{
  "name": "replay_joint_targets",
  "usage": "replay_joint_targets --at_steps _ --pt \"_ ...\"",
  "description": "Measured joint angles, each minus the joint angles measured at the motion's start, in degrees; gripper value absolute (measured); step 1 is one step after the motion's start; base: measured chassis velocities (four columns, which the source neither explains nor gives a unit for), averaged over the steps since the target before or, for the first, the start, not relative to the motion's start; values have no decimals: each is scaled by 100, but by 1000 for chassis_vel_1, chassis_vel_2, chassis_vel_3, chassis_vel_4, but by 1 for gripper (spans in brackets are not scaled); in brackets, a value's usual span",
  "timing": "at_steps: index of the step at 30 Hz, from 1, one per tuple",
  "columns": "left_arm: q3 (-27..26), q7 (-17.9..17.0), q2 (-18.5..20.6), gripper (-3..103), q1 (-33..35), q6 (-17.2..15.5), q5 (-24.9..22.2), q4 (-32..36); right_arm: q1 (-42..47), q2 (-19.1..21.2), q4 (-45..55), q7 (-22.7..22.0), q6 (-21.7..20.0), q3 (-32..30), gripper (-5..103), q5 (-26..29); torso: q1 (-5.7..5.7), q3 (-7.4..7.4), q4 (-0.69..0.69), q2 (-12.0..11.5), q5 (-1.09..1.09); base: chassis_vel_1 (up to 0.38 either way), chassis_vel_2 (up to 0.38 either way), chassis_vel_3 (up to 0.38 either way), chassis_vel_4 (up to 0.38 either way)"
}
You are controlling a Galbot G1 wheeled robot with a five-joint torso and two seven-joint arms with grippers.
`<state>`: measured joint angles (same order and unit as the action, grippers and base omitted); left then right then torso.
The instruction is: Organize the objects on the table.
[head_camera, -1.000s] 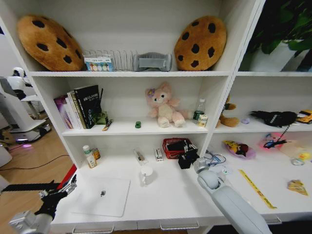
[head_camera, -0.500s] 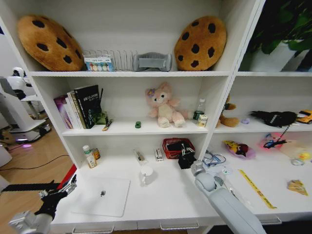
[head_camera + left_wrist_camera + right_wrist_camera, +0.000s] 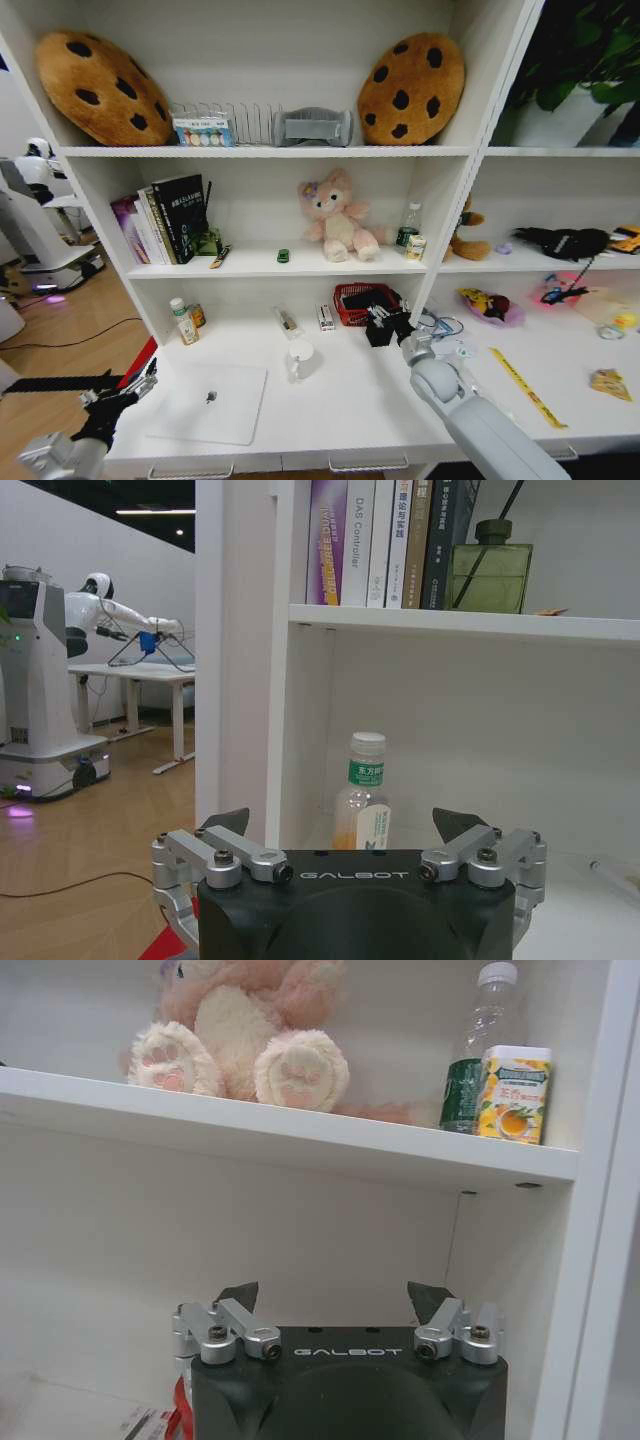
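White shelving rose behind the long white desk [image 3: 340,400] in the head view, where a closed silver laptop [image 3: 212,402] lay flat near the front left and a tiny green toy car [image 3: 283,256] sat on the middle shelf beside a pink plush bear [image 3: 338,215]. A red mesh basket [image 3: 352,303] stood at the back of the desk with dark items inside, too unclear to name. The right gripper [image 3: 386,325] hovered just in front of that basket, while the left gripper [image 3: 118,392] hung off the desk's left edge. From the left wrist, the left gripper [image 3: 345,825] had its jaws spread wide and empty, facing a small bottle [image 3: 363,795] of orange drink under a shelf of books [image 3: 385,540]. From the right wrist, the right gripper [image 3: 333,1298] was likewise wide apart and held nothing, below the shelf bearing the bear [image 3: 245,1025], a green-labelled water bottle [image 3: 478,1055] and a small drink carton [image 3: 515,1092].
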<state>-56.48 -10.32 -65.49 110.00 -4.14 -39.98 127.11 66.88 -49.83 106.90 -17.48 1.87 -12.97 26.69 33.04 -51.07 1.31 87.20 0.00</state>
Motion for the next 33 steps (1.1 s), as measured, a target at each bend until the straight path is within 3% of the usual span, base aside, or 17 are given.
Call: replay_joint_targets --at_steps 6,7,17,21,24,33 --pt "0 0 1 100 -1 0 0 0 1242 -74 854 -15 -76 -754 99 -176 0 0 2 0 0 0 0 0 0" --pt "0 0 0 100 0 0 0 0 1587 -171 1066 10 -9 -1019 100 -455 0 0 1 1 -2 0 0 0 0" --pt "-1 0 0 100 0 0 0 0 2566 -593 1501 120 348 -1824 100 -1220 0 0 1 1 0 0 0 0 0" --pt "0 0 0 100 0 0 0 0 3151 -1390 1474 129 447 -2638 100 -741 0 0 1 1 0 0 0 0 0" --pt "0 0 0 100 0 0 0 0 3108 -1691 1222 146 456 -2816 100 -417 0 0 0 1 0 0 0 0 0" --pt "0 0 0 100 0 0 0 0 2873 -1840 708 133 364 -2904 100 -2 1 -1 0 0 0 0 0 0 0"
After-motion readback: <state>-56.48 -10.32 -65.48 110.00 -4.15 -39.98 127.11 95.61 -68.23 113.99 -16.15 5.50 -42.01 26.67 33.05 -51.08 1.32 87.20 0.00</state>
